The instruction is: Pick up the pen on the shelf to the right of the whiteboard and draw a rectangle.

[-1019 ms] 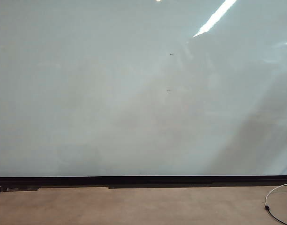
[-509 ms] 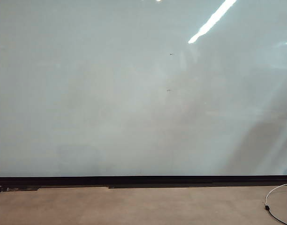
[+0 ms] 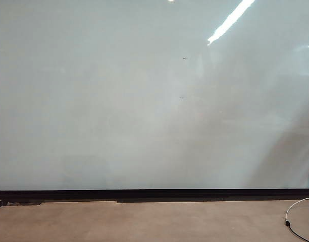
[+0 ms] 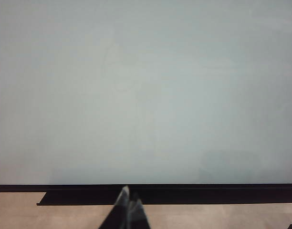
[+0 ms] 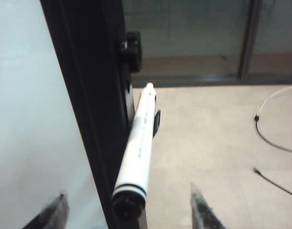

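From outside, the whiteboard (image 3: 144,101) fills the view, neither hand visible. My left hand (image 4: 127,202) sits pressed together near its bottom frame. My right hand (image 5: 127,207) is spread around the pen (image 5: 138,152), beside the board's right frame.

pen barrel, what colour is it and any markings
White, with small dark lettering along the pen and a black end band; clearest in the right wrist view.

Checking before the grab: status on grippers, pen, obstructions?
Right gripper open, fingers either side of the pen, not gripping. Left gripper shut, facing the whiteboard. No rectangle drawn. Nothing blocking the pen.
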